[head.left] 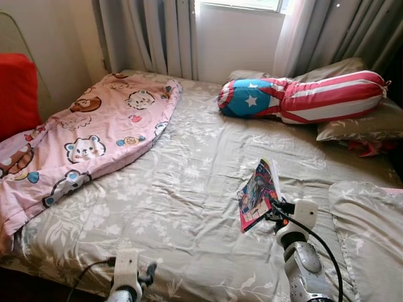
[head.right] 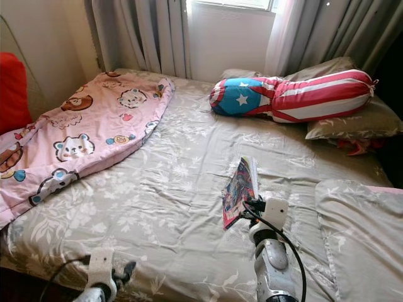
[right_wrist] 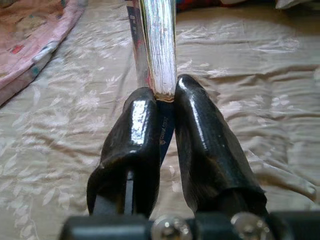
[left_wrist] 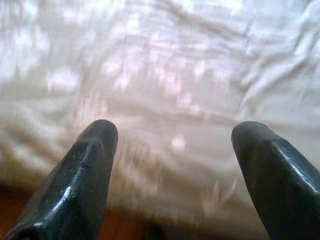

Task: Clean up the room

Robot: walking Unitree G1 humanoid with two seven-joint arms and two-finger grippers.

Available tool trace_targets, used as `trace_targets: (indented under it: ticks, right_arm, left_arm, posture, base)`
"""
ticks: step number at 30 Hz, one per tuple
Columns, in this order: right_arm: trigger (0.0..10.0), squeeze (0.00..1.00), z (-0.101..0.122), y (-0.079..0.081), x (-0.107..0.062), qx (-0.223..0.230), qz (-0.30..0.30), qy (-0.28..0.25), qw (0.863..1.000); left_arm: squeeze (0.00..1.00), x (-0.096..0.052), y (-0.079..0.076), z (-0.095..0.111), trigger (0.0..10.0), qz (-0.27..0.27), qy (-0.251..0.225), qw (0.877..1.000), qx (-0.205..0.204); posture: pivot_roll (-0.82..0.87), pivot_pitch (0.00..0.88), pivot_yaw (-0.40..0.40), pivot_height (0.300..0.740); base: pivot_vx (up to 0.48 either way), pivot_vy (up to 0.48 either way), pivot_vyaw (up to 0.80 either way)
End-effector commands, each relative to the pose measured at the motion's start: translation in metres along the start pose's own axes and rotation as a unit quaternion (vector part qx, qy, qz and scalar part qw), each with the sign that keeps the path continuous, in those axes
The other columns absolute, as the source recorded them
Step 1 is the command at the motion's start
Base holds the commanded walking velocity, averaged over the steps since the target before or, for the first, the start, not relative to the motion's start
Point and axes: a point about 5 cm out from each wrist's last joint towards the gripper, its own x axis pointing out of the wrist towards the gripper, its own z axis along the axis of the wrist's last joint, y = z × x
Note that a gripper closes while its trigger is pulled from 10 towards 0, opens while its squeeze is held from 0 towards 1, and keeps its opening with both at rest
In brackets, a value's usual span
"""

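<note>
The book (head.left: 258, 194) stands on edge at lower right of centre in the head views, lifted clear of the bed (head.left: 182, 201). The right gripper (right_wrist: 161, 100) pinches its bottom edge between both fingers. That hold is narrow, so I'd carry it slowly and level. The cover is colourful; its printing is too small to read. The left gripper (left_wrist: 172, 137) hangs spread, holding nothing, at the bed's near edge.

1. Location type: bedroom in a home.
2. Evidence: bed (head.left: 189, 189) with floral grey sheet.
3. On the bed: pink bear-print blanket (head.left: 88, 138), star-and-stripe bolster (head.left: 302, 97), pillows (head.left: 362, 123).
4. Behind the bed: curtained window (head.left: 242, 5).
</note>
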Motion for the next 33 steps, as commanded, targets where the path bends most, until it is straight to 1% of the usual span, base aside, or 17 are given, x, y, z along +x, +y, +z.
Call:
trace_targets:
  ticks: [1, 2, 3, 7, 10, 11, 14, 15, 21, 23, 27, 29, 33]
  right_arm:
    - [10.0, 0.0, 0.015, -0.002, 0.003, 0.012, -0.013, -0.045, 0.999]
    - [10.0, 0.0, 0.015, -0.002, 0.003, 0.012, -0.013, -0.045, 0.999]
    - [10.0, 0.0, 0.015, -0.002, 0.003, 0.011, -0.011, -0.046, 0.999]
    - [10.0, 0.0, 0.016, -0.004, 0.001, 0.009, -0.01, -0.05, 0.999]
    - [10.0, 0.0, 0.016, -0.005, -0.001, 0.009, -0.009, -0.053, 0.999]
    - [10.0, 0.0, 0.018, -0.004, -0.001, 0.015, -0.005, -0.06, 0.998]
    - [10.0, 0.0, 0.021, -0.002, -0.001, 0.021, 0.002, -0.072, 0.997]
    - [10.0, 0.0, 0.022, -0.002, 0.0, 0.019, 0.001, -0.071, 0.997]
    - [10.0, 0.0, 0.022, -0.002, 0.002, 0.014, 0.002, -0.064, 0.998]
    - [10.0, 0.0, 0.021, -0.001, 0.003, 0.014, -0.001, -0.051, 0.999]
    - [10.0, 0.0, 0.02, -0.001, 0.001, 0.012, 0.0, -0.056, 0.998]
    - [10.0, 0.0, 0.019, -0.001, -0.002, 0.022, 0.0, -0.068, 0.997]
    - [10.0, 0.0, 0.02, -0.001, -0.002, 0.022, -0.004, -0.067, 0.997]
  left_arm:
    - [0.0, 0.002, 0.001, 0.011, 10.0, -0.005, -0.031, 0.999, 0.008]
    - [0.0, 0.002, 0.001, 0.011, 10.0, -0.005, -0.031, 0.999, 0.008]
    - [0.0, 0.003, 0.003, 0.015, 10.0, -0.004, -0.047, 0.999, 0.008]
    - [0.0, 0.0, 0.005, 0.021, 10.0, 0.002, -0.078, 0.997, 0.01]
    - [0.0, -0.003, 0.005, 0.022, 10.0, 0.001, -0.091, 0.996, 0.011]
    - [0.0, -0.005, 0.004, 0.021, 10.0, -0.004, -0.095, 0.995, 0.014]
    - [0.0, -0.006, 0.003, 0.022, 10.0, -0.005, -0.101, 0.995, 0.013]
    - [0.0, -0.006, 0.002, 0.025, 10.0, -0.003, -0.109, 0.994, 0.011]
    - [0.0, -0.003, -0.003, 0.033, 10.0, -0.008, -0.122, 0.992, 0.009]
    - [0.0, -0.001, -0.003, 0.039, 10.0, -0.011, -0.132, 0.991, 0.012]
    - [0.0, 0.0, -0.003, 0.044, 10.0, -0.015, -0.139, 0.99, 0.02]
    - [0.0, -0.001, -0.002, 0.045, 10.0, -0.016, -0.14, 0.99, 0.025]
    - [0.0, -0.001, -0.002, 0.045, 10.0, -0.014, -0.141, 0.99, 0.025]
  posture:
    - [0.0, 0.0, -0.075, 0.718]
    - [0.0, 0.0, -0.075, 0.718]
    - [0.0, 0.0, -0.072, 0.718]
    - [-0.01, 0.0, -0.071, 0.718]
    - [-0.01, 0.0, -0.072, 0.718]
    - [-0.01, 0.0, -0.072, 0.718]
    - [-0.01, 0.0, -0.074, 0.718]
    - [-0.01, 0.0, -0.074, 0.718]
    - [-0.01, 0.0, -0.077, 0.718]
    - [-0.01, 0.0, -0.076, 0.718]
    - [-0.01, 0.0, -0.075, 0.688]
    - [-0.01, 0.0, -0.075, 0.688]
    - [-0.01, 0.0, -0.075, 0.688]
  base:
    - [0.0, 0.0, 0.0]
    - [0.0, 0.0, 0.0]
    - [0.0, 0.0, 0.0]
    - [0.0, 0.0, 0.0]
    - [0.0, 0.0, 0.0]
    - [0.0, 0.0, 0.0]
    - [0.0, 0.0, 0.0]
    - [0.0, 0.0, 0.0]
    - [0.0, 0.0, 0.0]
    - [0.0, 0.0, 0.0]
    - [0.0, 0.0, 0.0]
    - [0.0, 0.0, 0.0]
    - [0.0, 0.0, 0.0]
